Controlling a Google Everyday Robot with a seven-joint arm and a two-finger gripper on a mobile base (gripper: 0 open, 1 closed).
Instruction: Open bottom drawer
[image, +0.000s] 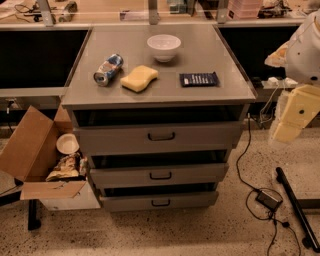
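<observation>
Tool (292, 119) hangs at 3 o'clock, well clear of the drawers; it is fully open. At 6 o'clock, bottom drawer (160, 201) barely ajar, handle (160, 203) untouched. Risk: hooking the close-set middle drawer (160, 175) instead.

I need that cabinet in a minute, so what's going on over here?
The robot is meant to open the bottom drawer of the grey cabinet. Its gripper hangs to the right of the cabinet, about level with the top drawer, touching nothing. The bottom drawer's front sits much like the two above it, so the pull has not begun. A bowl, a tipped can, a sponge and a dark packet lie on top.
</observation>
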